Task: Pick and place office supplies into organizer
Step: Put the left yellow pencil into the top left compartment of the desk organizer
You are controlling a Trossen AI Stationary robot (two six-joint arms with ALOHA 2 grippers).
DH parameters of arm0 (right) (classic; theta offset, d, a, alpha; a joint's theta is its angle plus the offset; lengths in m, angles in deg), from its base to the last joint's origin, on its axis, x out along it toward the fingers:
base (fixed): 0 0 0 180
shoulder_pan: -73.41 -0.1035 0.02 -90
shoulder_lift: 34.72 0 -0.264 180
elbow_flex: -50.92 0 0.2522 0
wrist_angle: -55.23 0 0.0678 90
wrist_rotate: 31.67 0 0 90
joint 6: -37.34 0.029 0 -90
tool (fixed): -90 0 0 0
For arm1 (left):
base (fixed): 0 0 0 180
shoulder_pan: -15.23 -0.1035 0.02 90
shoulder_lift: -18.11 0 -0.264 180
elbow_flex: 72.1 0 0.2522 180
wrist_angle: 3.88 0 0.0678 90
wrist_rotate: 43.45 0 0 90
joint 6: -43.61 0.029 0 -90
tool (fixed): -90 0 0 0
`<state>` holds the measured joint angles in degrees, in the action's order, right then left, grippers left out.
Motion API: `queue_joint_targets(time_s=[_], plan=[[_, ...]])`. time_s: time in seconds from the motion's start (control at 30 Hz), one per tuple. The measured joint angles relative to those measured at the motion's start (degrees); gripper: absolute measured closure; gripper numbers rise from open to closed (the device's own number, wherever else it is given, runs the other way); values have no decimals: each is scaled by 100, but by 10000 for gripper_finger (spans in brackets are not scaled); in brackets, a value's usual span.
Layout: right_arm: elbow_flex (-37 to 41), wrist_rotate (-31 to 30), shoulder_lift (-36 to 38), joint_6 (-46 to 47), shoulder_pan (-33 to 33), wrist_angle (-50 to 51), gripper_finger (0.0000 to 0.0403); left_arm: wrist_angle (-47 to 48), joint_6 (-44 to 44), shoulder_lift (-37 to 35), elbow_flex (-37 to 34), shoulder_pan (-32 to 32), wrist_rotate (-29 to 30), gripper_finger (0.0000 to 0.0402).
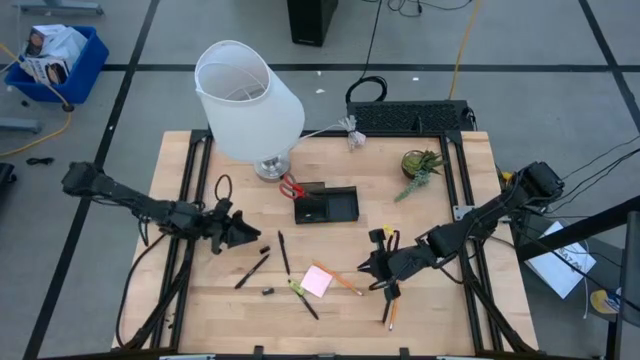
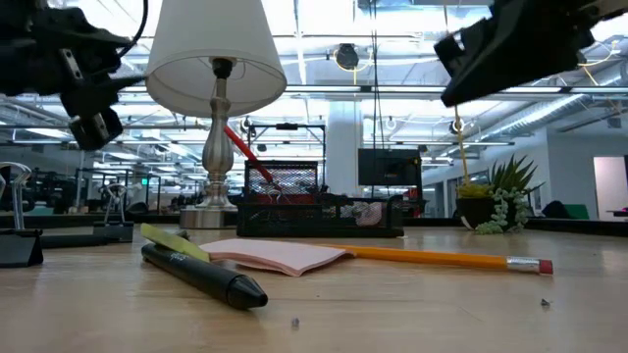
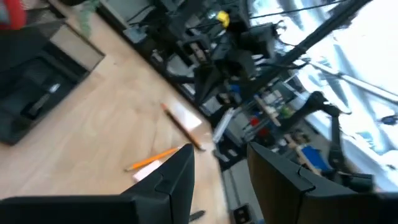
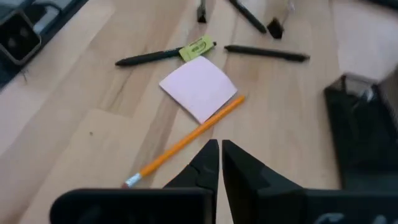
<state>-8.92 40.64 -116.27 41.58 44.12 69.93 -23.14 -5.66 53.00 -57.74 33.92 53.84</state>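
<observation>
Right gripper (image 4: 220,163): pressed together, empty, hovering well above the counter by the orange pencil (image 4: 186,142), near the pad (image 4: 199,87).
Left gripper (image 3: 221,171): spread partway, empty, above the counter (image 1: 440,300), well left of the organizer (image 1: 327,205).
Supplies: pad, pencil, marker (image 1: 297,289) and pens (image 1: 283,252) lying loose on the counter, in front of the organizer.
Scissors (image 1: 291,187): at the organizer's lamp-side end.
Risk: descending with shut fingers — likely to shove or roll the pencil, not grip it.
Risk: pencil touches the pad — a low grab may drag both.
Low view only: scissors handle rising tilted above the organizer.
Right wrist and high views: pencil tucked against the pad's edge.
</observation>
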Motion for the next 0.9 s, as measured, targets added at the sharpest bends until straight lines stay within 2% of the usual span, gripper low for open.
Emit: queue_joint_targets(time_s=[0.17, 0.3, 0.5, 0.6, 0.73, 0.9], plan=[[380, -1, -30, 210, -258, -676, 385, -931, 40, 1097, 0, 237, 436, 250], [574, -19, -32, 609, -436, -666, 385, -1665, 271, 1878, 164, 439, 572, 250], [712, -33, -196, 1625, -763, -744, 385, -1768, 654, 2897, 1003, 699, 606, 250], [706, -161, -550, 1760, -936, -1345, 381, -1759, 1099, 3381, 1459, 744, 564, 250], [664, -224, -1124, 1696, -1074, -1682, 347, -1735, 1425, 3873, 1958, 745, 304, 250], [505, -662, -1503, 2203, -1263, -1756, 275, -1720, 1720, 4091, 2253, 745, 177, 250]])
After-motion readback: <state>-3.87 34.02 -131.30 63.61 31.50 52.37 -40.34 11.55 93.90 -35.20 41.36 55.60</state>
